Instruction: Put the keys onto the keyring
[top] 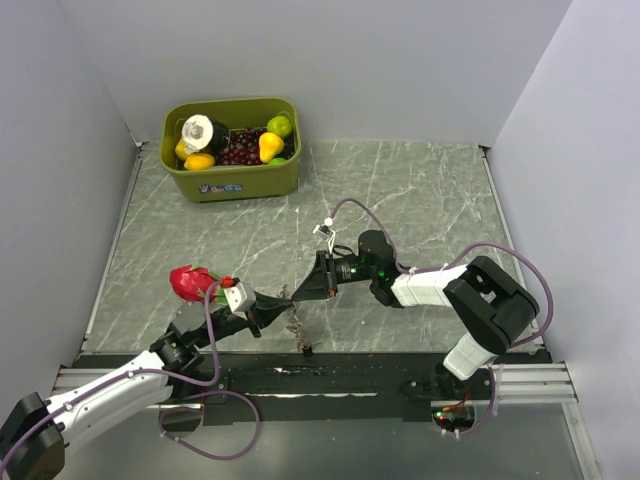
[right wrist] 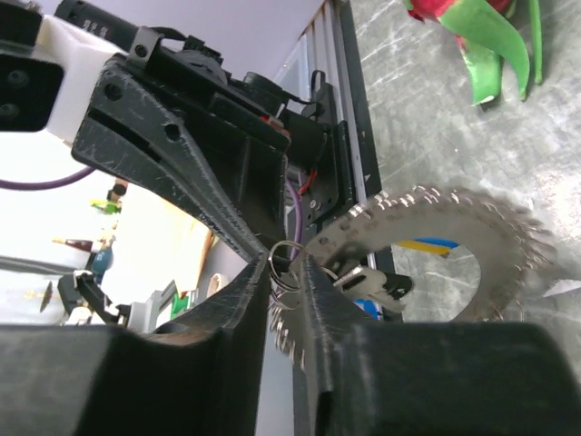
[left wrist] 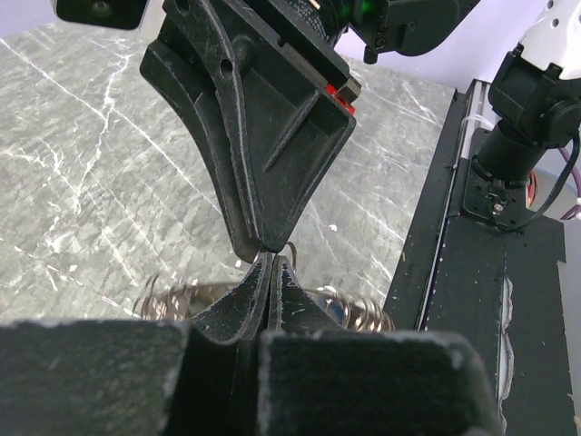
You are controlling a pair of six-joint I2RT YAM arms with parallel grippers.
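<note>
My two grippers meet tip to tip above the table's front middle. The left gripper (top: pixel 283 296) (left wrist: pixel 270 262) is shut on a thin wire ring of the keyring (left wrist: pixel 296 247). The right gripper (top: pixel 301 291) (right wrist: pixel 289 271) is closing on small rings of the same keyring (right wrist: pixel 436 213), a limp grey loop hanging below the tips (top: pixel 297 323). In the right wrist view a silver key (right wrist: pixel 374 280) and yellow and blue key heads (right wrist: pixel 423 243) hang by the loop. A small dark key (top: pixel 305 349) hangs from the keyring.
A red dragon fruit (top: pixel 192 282) lies by the left arm and shows in the right wrist view (right wrist: pixel 472 36). A green bin (top: pixel 232 178) of fruit stands at the back left. Grey walls close in both sides.
</note>
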